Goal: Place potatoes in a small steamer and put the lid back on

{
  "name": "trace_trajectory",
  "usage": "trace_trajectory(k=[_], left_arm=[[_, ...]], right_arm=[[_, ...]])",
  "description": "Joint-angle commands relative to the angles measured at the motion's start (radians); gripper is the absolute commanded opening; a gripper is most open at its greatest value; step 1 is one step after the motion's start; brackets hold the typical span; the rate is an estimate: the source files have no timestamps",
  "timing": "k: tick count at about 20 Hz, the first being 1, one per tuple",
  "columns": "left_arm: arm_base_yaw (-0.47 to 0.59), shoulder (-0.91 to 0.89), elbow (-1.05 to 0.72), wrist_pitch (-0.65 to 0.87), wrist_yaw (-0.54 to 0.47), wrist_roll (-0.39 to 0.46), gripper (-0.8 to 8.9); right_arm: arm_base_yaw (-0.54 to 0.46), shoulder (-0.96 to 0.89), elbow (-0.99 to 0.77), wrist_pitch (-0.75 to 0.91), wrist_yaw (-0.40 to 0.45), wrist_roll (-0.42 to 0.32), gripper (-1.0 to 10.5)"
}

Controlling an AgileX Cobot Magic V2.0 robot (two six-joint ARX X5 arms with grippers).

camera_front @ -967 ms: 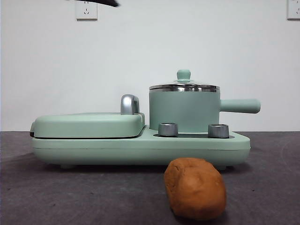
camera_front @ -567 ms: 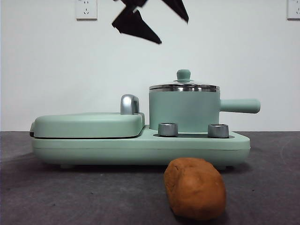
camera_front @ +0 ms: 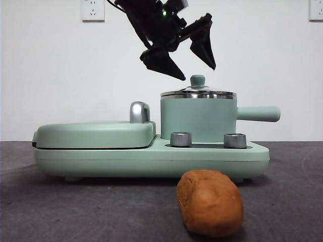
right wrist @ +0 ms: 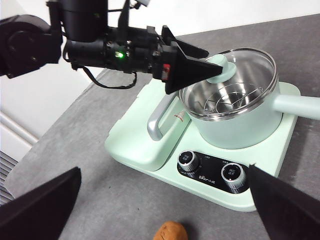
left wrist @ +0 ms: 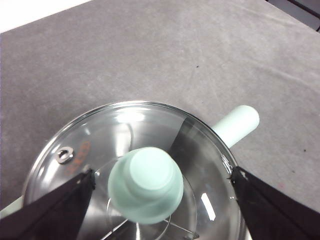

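Glass lid (camera_front: 198,94) sits on steamer (camera_front: 198,119); left gripper (camera_front: 197,65) spread, its 2 jaws flanking the knob (left wrist: 145,185) with clearance. Potato (camera_front: 210,202) lies on table (camera_front: 91,212), in front. Right gripper (right wrist: 165,210) spread wide, high above. Dial labels unreadable.

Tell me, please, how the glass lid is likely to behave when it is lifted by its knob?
The lid looks rigid, glass with a chrome rim, so probably fragile if dropped. Its knob is smooth and rounded, so the open left gripper might slip. Held only centrally, it may tilt.
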Motion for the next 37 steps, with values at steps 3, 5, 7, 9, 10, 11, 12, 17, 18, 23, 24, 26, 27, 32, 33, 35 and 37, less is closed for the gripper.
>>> trace_trajectory(k=[3, 5, 7, 9, 10, 11, 12, 17, 18, 23, 24, 26, 27, 32, 33, 35, 37], left_arm=[[-0.017, 0.065, 0.029, 0.056, -0.006, 0.023, 4.36], [-0.019, 0.078, 0.029, 0.076, -0.018, 0.030, 4.36], [-0.019, 0.082, 0.029, 0.090, -0.026, 0.051, 4.35], [-0.019, 0.083, 0.029, 0.093, -0.039, 0.056, 4.24], [-0.019, 0.083, 0.029, 0.093, -0.056, 0.056, 4.00], [-0.019, 0.083, 0.029, 0.091, -0.058, 0.056, 3.58], [-0.019, 0.083, 0.029, 0.089, -0.057, 0.056, 3.25], [-0.024, 0.083, 0.029, 0.062, -0.057, 0.056, 1.06], [-0.026, 0.083, 0.029, 0.062, -0.057, 0.056, 0.71], [-0.026, 0.069, 0.029, 0.063, -0.057, 0.041, 0.50], [-0.026, 0.058, 0.029, 0.063, -0.058, 0.041, 0.50], [-0.026, 0.030, 0.029, 0.066, -0.058, 0.045, 0.50], [-0.026, 0.013, 0.030, 0.066, -0.058, 0.045, 0.50], [-0.014, -0.095, 0.030, 0.037, -0.057, 0.049, 0.50], [-0.010, -0.115, 0.030, 0.023, -0.058, 0.053, 0.50], [0.001, -0.156, 0.030, -0.015, -0.057, 0.062, 0.50], [0.018, -0.196, 0.030, -0.069, -0.057, 0.075, 0.50]], right_arm=[[0.002, 0.004, 0.016, 0.006, 0.000, -0.008, 5.5], [0.002, 0.004, 0.016, 0.006, 0.000, -0.008, 5.5], [0.002, 0.004, 0.016, 0.005, 0.000, -0.008, 5.5], [0.002, 0.004, 0.016, 0.005, 0.000, -0.008, 5.5], [0.002, 0.004, 0.016, 0.005, 0.000, -0.008, 5.5], [0.002, 0.004, 0.016, 0.005, 0.001, -0.008, 5.5], [0.002, 0.004, 0.016, 0.005, 0.001, -0.008, 5.5], [0.002, 0.004, 0.016, 0.005, 0.003, -0.008, 5.5], [0.002, 0.004, 0.016, 0.005, 0.003, -0.008, 5.5], [0.002, 0.004, 0.016, -0.024, 0.065, -0.008, 5.5], [0.002, 0.004, 0.016, -0.046, 0.087, -0.008, 5.5], [0.004, 0.012, 0.016, -0.082, 0.123, -0.009, 5.5], [0.010, 0.019, 0.017, -0.094, 0.147, -0.008, 5.5], [0.116, 0.098, 0.037, -0.098, 0.197, 0.027, 5.5], [0.147, 0.119, 0.045, -0.099, 0.215, 0.037, 5.5], [0.229, 0.169, 0.060, -0.099, 0.253, 0.071, 5.4], [0.327, 0.228, 0.063, -0.098, 0.307, 0.114, 5.4]])
